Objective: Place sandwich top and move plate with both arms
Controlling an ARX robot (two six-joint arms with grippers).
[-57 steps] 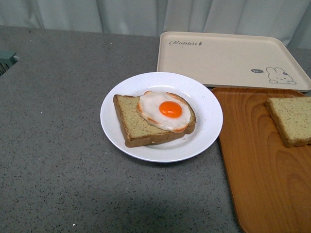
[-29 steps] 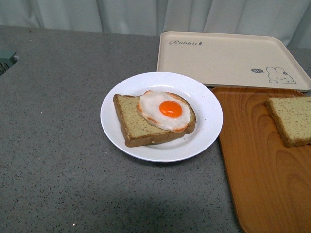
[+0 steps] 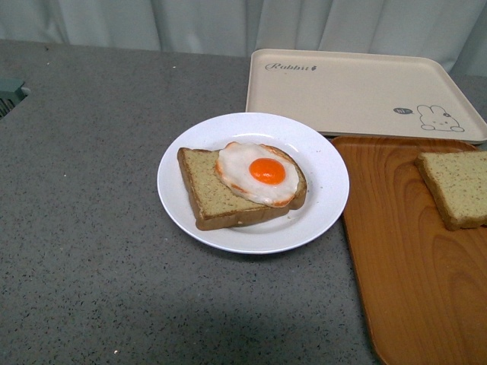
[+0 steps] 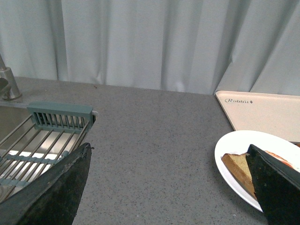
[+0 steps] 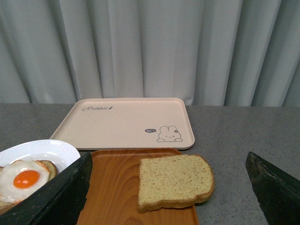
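Note:
The white plate sits mid-table in the front view, holding a bread slice with a fried egg on it. The sandwich top, a tan speckled slice, lies flat on the wood-grain tray at the right. Neither arm appears in the front view. In the right wrist view the sandwich top lies ahead of my open right gripper, between its wide-apart fingers and untouched. My left gripper is open over bare counter, with the plate beside one finger.
A beige rabbit-printed tray lies behind the plate and the wood tray. A sink with a green rack is off to the left in the left wrist view. Grey curtains close the back. Grey countertop spreads left of the plate.

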